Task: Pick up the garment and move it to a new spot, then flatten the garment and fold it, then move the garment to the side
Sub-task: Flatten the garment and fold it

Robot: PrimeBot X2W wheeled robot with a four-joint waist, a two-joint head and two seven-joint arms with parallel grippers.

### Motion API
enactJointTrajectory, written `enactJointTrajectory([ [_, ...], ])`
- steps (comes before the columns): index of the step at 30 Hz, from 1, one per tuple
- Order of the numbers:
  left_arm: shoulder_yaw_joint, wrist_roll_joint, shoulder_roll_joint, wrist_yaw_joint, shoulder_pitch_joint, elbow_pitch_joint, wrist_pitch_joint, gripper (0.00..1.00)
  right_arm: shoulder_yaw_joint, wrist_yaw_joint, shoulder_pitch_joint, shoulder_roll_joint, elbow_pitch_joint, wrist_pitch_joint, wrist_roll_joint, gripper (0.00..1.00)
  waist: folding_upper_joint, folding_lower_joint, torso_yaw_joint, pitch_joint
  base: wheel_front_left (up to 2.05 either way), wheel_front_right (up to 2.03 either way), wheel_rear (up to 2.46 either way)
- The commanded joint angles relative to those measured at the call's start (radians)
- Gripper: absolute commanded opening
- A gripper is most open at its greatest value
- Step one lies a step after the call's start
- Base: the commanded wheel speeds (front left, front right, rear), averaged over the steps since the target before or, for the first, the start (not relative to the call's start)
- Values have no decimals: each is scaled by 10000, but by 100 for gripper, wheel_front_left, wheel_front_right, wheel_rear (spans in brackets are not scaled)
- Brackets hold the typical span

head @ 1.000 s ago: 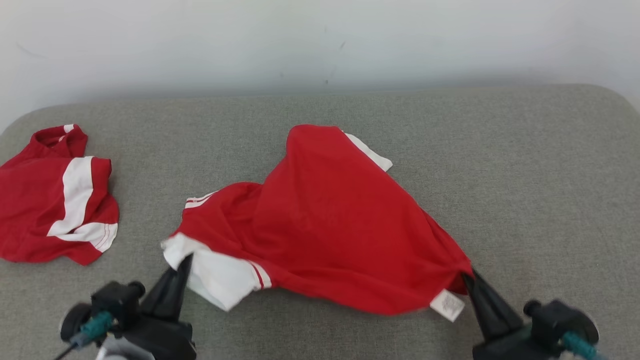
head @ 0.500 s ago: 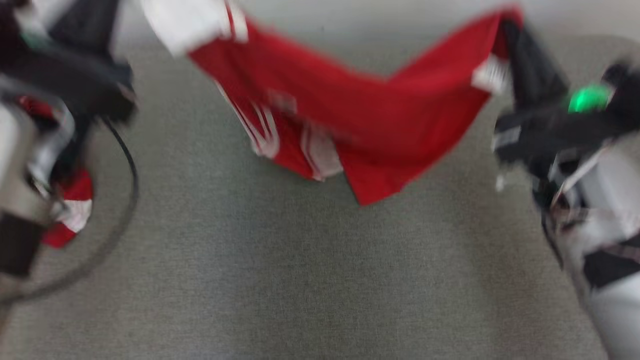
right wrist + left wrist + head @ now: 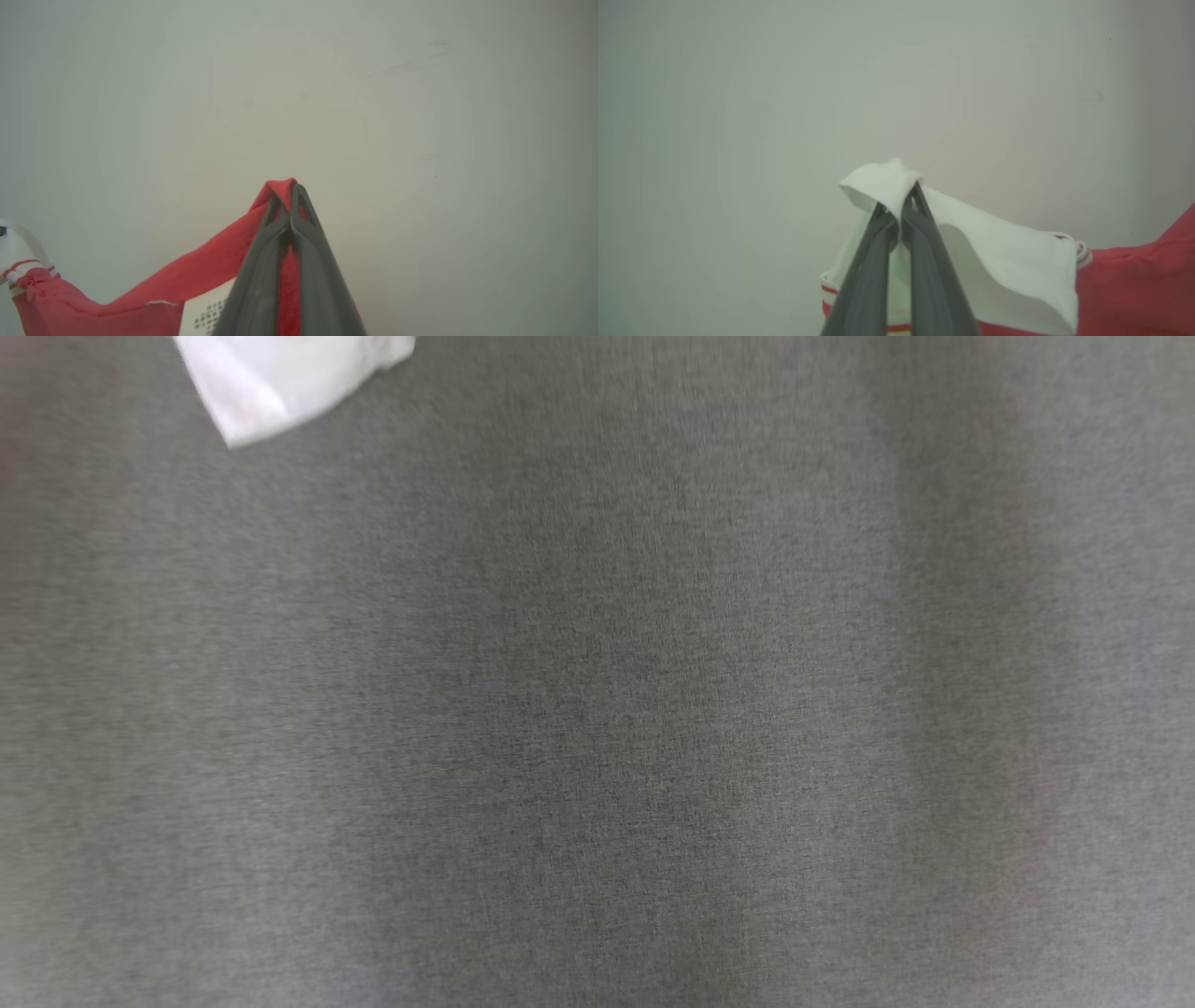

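Observation:
The garment is a red shirt with white sleeves and stripes, lifted and stretched between both arms in front of a pale wall. In the left wrist view my left gripper (image 3: 901,205) is shut on the garment's white sleeve edge (image 3: 882,184), red cloth trailing off to the right (image 3: 1134,289). In the right wrist view my right gripper (image 3: 290,200) is shut on a red corner of the garment (image 3: 279,187), with a white care label (image 3: 210,312) hanging below. In the head view a white bit of the garment (image 3: 280,378) shows at the top left above the grey cushion (image 3: 597,709).
A grey fabric surface spreads across the head view, blurred. A plain pale wall (image 3: 784,93) stands behind the lifted cloth in both wrist views.
Both grippers have raised the garment off the grey surface. The head camera has shifted, so the arms and most of the shirt have left its picture.

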Motion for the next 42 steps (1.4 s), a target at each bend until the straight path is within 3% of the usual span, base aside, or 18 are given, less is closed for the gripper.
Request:
enactJointTrajectory([
  [1,-67,-30,-95,19,-336,236,-75,0,-115,-23,-359,-18,264,-53,-45,0,-3,-5,-268,931,0,0,0],
  [14,-1240,-5,-806,20,-3245,2632,-761,0,131,-23,-3230,-63,3270,-720,-812,0,-3,-5,-332,1372,0,0,0],
  [28,-2124,-785,-928,20,-3977,3744,-1550,0,932,-23,-4022,-22,4443,-1390,-316,0,-3,-5,-340,1920,0,0,0],
  [35,-2109,-1109,-966,19,-3475,3734,-2334,0,1527,-23,-3565,53,4042,-1666,161,0,-3,-5,-239,1964,0,0,0],
  [42,-1185,-1406,-308,83,-834,2184,-2662,0,2541,-23,-1094,-357,2339,-1970,1265,0,-3,-5,-225,1065,0,0,0],
])
